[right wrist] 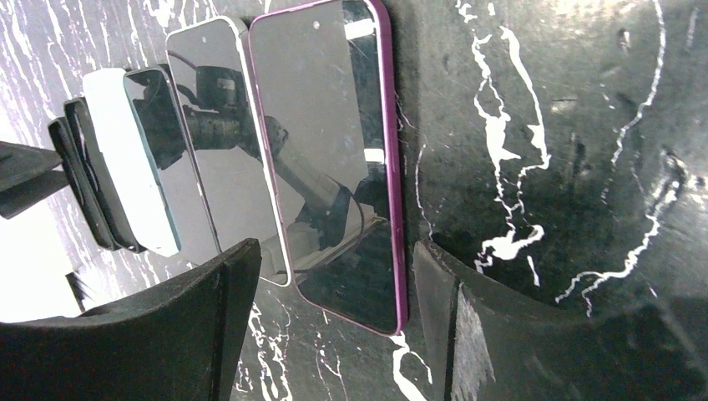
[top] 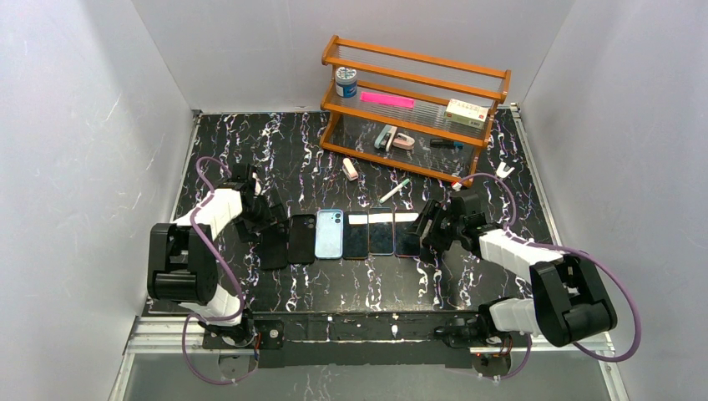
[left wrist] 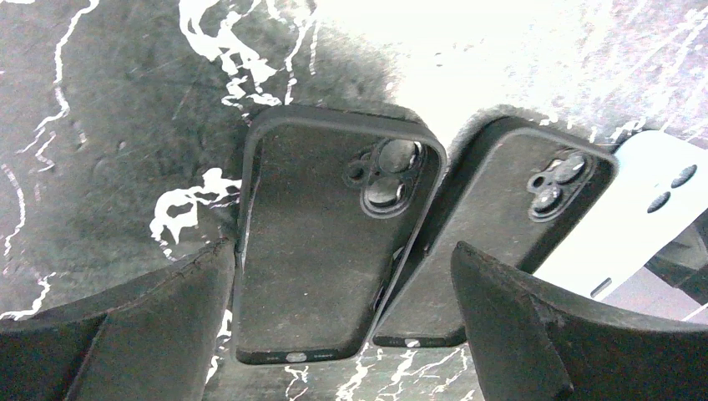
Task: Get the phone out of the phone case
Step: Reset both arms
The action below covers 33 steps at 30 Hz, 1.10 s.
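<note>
Black marble-patterned table [top: 467, 284] under white walls carries a row of six flat slabs lying side by side, and both arms are low over its two ends. Between the jaws of the left gripper [left wrist: 341, 255] lies a black phone case [left wrist: 326, 209], open side up with its camera cut-out at the far end. The jaws are spread as wide as they go and grip nothing, with one finger outside each long edge. No phone sits inside that case. Just beyond the inner finger a second black case [left wrist: 493, 225] lies against the first one's edge, with a pale blue case [left wrist: 643, 209] past it. The right gripper [right wrist: 334, 249] is also parted and empty. A purple-edged phone [right wrist: 321, 125] lies screen up between its fingers, while a white-edged phone [right wrist: 213, 125] sits tight against it on the inner side, partly under that finger. My reading is that the danger lies in the crowding — either inner finger coming down would likely land on the neighbour rather than in a gap, pinching two slabs together or shoving the row askew. A squeeze across the long sides would also press a case tighter onto its phone rather than peel it off, and glossy glass lying flat gives the pads little purchase.
</note>
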### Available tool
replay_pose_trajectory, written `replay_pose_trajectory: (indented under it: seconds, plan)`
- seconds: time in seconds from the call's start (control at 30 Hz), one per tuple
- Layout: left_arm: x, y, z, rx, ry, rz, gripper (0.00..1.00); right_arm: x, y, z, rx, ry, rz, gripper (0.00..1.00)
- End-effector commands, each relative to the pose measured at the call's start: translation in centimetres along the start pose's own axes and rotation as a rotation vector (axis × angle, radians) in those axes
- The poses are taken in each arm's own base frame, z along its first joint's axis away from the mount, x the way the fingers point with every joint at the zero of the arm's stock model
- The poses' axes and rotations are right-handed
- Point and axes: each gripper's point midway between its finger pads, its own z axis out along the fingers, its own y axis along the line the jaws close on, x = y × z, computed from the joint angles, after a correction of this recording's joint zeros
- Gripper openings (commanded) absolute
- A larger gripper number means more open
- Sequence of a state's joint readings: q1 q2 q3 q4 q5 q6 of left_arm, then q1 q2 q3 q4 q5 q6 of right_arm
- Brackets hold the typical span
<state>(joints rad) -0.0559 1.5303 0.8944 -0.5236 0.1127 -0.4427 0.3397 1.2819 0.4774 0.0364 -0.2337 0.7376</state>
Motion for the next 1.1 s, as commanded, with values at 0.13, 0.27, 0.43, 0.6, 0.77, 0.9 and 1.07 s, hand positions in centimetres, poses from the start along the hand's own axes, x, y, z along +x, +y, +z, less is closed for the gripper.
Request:
replay_pose_trajectory:
  seconds: [0.13, 0.27, 0.43, 0.6, 0.77, 0.9, 1.07]
  plan:
    - [0.6, -1.9, 0.6, 0.119, 0.042, 0.000, 0.98, -1.1, 2.2, 0.8, -0.087, 0.004, 0.000, 0.76]
    - [-0.1, -1.8, -0.1, 0.108, 0.001, 0.002, 0.98, -1.6, 2.0, 0.6, -0.060, -0.010, -0.011, 0.77]
    - [-1.8, -1.6, -2.6, 0.077, -0.094, 0.021, 0.98, -3.6, 1.8, -1.6, 0.008, -0.103, -0.090, 0.81]
    - [-3.8, -1.5, -8.1, 0.071, -0.292, 0.039, 0.98, -6.8, 2.2, -6.6, 0.084, -0.292, -0.202, 0.89]
    - [-5.0, -0.1, -15.7, 0.048, -0.588, 0.005, 0.98, -10.1, 3.1, -13.9, 0.160, -0.528, -0.280, 0.94]
    - [-5.0, 1.5, -21.7, 0.038, -0.821, -0.040, 0.98, -11.9, 4.0, -20.2, 0.185, -0.722, -0.334, 0.97]
    - [-3.3, 3.7, -27.5, 0.017, -1.020, -0.072, 0.98, -12.7, 4.6, -25.6, 0.185, -0.901, -0.365, 0.99]
